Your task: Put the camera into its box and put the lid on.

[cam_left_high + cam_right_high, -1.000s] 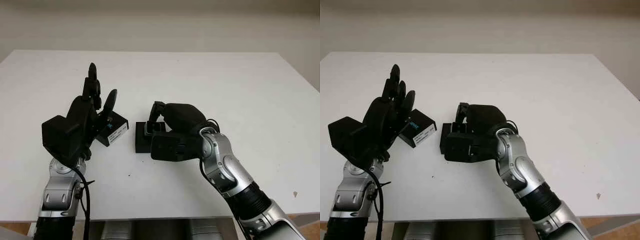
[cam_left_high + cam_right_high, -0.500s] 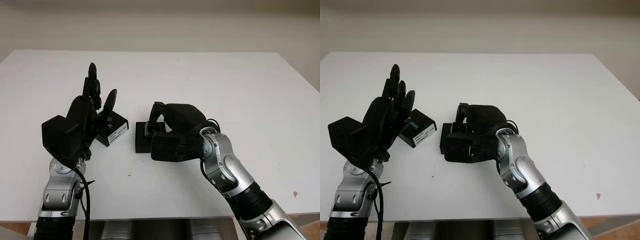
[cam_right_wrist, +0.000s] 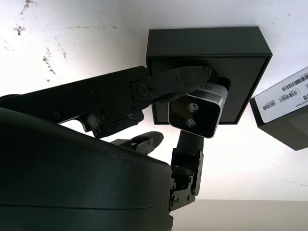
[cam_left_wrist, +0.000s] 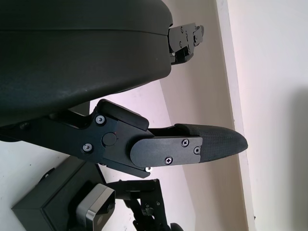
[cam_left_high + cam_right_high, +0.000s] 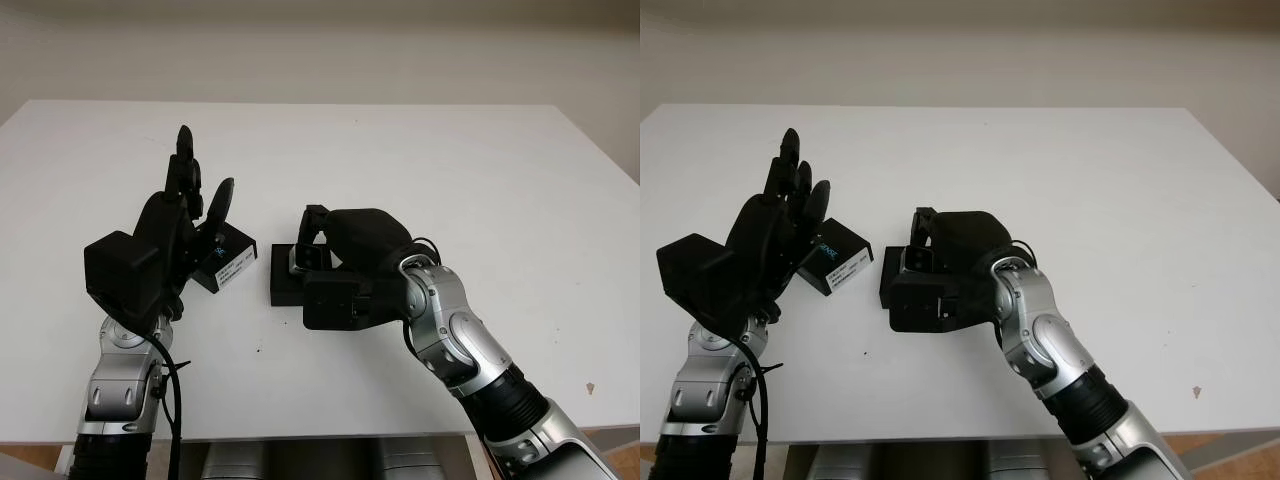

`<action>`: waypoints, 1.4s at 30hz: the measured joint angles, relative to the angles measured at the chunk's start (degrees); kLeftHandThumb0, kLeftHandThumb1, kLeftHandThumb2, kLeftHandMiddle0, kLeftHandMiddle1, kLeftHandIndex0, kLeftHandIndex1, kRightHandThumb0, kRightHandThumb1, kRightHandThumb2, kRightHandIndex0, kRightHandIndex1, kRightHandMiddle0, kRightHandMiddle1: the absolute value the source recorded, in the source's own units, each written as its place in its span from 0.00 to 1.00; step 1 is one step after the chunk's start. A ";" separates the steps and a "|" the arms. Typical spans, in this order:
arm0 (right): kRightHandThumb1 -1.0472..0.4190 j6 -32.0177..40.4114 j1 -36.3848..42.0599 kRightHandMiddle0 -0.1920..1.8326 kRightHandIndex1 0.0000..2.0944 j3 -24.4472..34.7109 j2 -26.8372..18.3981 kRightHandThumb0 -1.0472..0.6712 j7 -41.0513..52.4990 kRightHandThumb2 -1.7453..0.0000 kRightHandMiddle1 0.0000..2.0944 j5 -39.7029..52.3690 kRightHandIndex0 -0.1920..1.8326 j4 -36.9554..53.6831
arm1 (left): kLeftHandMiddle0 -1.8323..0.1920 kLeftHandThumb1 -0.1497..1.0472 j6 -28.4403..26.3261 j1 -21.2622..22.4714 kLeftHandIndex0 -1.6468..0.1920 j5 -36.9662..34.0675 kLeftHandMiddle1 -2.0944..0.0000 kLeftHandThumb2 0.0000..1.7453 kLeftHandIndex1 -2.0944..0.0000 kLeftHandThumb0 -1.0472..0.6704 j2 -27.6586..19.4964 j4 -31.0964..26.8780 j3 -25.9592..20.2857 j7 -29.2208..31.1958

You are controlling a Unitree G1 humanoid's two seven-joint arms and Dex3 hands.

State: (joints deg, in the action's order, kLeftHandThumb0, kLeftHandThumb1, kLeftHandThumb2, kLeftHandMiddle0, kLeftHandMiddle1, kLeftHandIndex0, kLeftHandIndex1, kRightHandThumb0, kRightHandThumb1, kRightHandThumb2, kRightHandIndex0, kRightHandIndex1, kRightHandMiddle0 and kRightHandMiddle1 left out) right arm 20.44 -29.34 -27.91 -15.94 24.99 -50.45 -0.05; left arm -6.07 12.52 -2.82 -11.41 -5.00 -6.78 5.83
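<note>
Two hands are working over the white table (image 5: pixel 480 170). From the head, the right hand (image 5: pixel 345 260) is gripping the small silver camera (image 5: pixel 299 259) just above the open black box (image 5: pixel 285 285) at the table's middle, while the left hand (image 5: pixel 175 225) is hovering open, holding nothing, beside the labelled lid (image 5: pixel 228 262) lying to the box's left. At the left wrist, the box (image 4: pixel 53 204) and camera (image 4: pixel 95 209) are showing beyond one black finger (image 4: pixel 187 147). At the right wrist, fingers (image 3: pixel 168 84) are pinching the camera (image 3: pixel 195 111) over the box's (image 3: pixel 207 48) cavity, seemingly not yet seated. Judging by this, insertion is under way; next comes lowering it squarely, releasing, then fetching the lid (image 3: pixel 284 110).
</note>
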 measured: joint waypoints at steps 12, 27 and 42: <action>0.01 -2.23 -0.12 0.05 0.02 -2.35 -1.87 0.25 0.90 0.96 0.81 -4.30 0.31 0.40 | 1.00 1.00 0.01 0.00 1.00 0.04 1.00 0.27 1.00 0.17 0.00 0.00 0.00 -0.01; 0.05 -4.06 -0.58 0.12 0.01 -3.50 -2.57 0.20 0.91 0.97 0.33 -9.56 0.20 0.72 | 1.00 1.00 -0.03 0.00 1.00 0.07 1.00 0.26 1.00 0.18 0.00 0.00 0.00 -0.23; 0.06 -1.20 -2.32 0.15 0.02 5.49 -2.27 0.23 5.82 0.97 0.12 0.51 0.14 1.36 | 1.00 1.00 -0.04 -0.20 1.00 -0.42 1.00 0.27 1.00 0.17 -0.27 -0.75 -0.55 0.45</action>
State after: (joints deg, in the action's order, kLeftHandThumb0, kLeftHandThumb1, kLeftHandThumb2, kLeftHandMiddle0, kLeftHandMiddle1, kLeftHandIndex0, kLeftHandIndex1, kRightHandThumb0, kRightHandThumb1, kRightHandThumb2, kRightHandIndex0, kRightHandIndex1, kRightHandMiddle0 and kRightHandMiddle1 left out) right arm 19.23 -31.66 -22.42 -18.20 30.81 -49.95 1.32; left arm -6.11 12.32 -3.24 -11.68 -5.74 -7.33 6.28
